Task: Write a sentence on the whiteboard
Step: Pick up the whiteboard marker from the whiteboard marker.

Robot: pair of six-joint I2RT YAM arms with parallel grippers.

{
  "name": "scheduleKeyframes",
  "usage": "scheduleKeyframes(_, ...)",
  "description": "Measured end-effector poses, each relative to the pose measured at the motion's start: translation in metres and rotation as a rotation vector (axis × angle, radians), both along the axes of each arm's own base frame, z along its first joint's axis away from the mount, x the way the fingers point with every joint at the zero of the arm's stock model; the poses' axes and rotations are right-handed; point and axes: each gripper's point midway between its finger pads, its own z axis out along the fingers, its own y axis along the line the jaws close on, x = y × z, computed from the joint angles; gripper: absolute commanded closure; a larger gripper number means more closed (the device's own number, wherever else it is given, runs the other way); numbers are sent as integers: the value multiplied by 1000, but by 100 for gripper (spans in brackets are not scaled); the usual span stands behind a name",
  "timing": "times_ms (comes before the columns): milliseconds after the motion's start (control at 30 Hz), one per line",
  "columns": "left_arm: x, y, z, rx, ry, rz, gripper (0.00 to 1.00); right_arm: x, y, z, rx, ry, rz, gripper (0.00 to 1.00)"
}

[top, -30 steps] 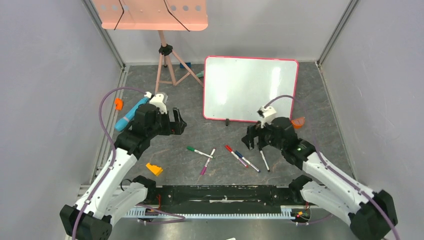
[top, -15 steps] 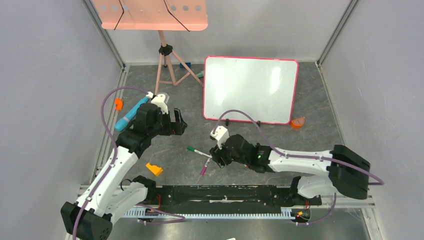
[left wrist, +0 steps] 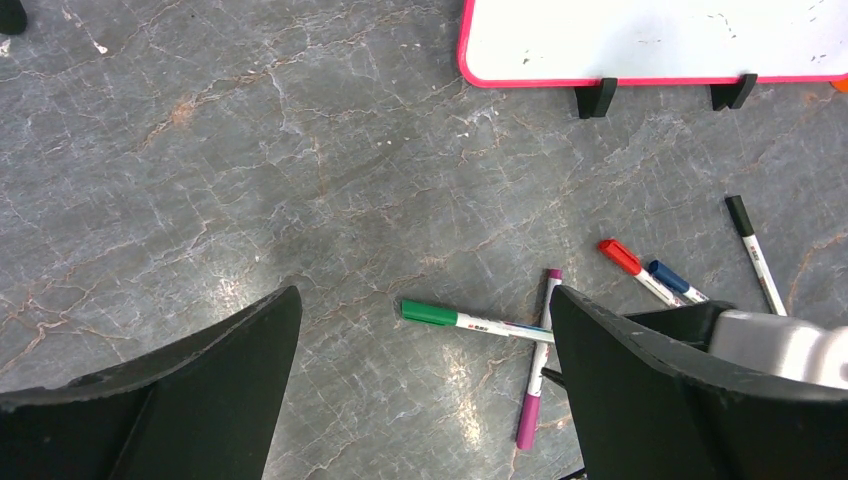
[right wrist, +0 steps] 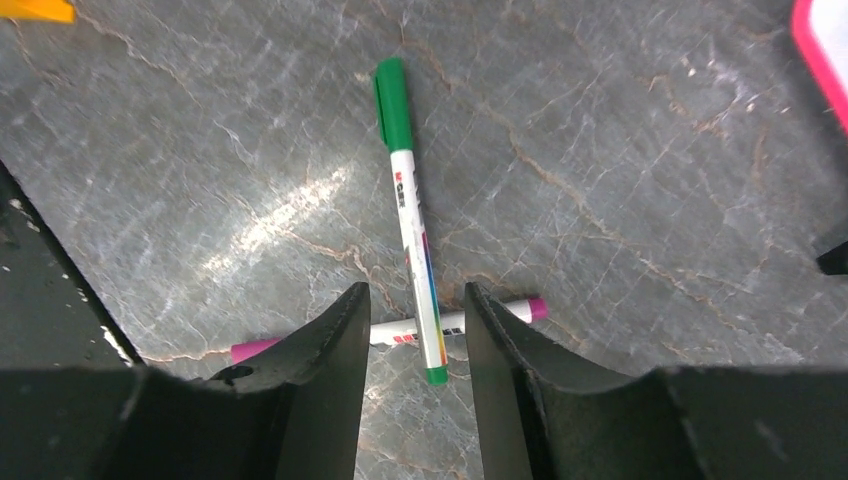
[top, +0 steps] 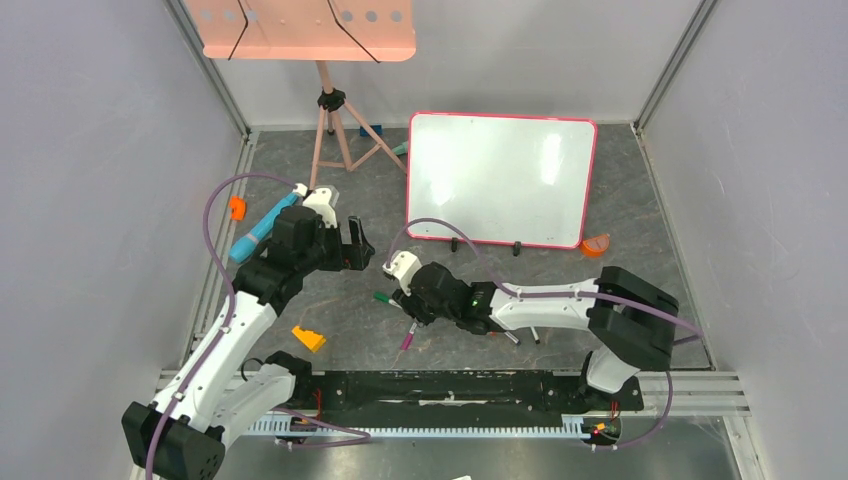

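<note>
Glossy whiteboard [top: 500, 180], right end effector [right wrist: 415, 295] ajar astride slim green marker [right wrist: 400, 170], left end effector [left wrist: 425, 295] agape.

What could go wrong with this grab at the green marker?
1. The green marker crosses the purple marker right between the right hand's fingers, so closing may pinch both or flick one away.
2. The hand straddles the marker's tail end, so the marker could pivot in the grip.
3. Its green cap is on and the whiteboard is blank. The open left hand will likely have to pull the cap first.
</note>
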Motion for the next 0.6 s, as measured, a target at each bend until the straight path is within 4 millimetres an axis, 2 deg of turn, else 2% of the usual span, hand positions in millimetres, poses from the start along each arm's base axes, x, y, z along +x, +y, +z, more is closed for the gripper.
scheduleKeyframes(200,0,0,0,-1,0,-2,0,-3,-2,-23,-54,26,9,59)
scheduleKeyframes(367,0,-2,-1,-4,6,-8,0,-3,-5,-37,-89,36,13,66)
scheduleKeyframes(400,0,-2,-2,-2,9,-8,0,-3,-5,-40,-94,38,14,69)
scheduleKeyframes(533,0,-2,-4,1,18,-8,0,-4,-7,-47,-115,40,18,92)
scheduleKeyframes(600,0,-2,-5,2,20,-8,0,-3,-7,-47,-118,38,16,100)
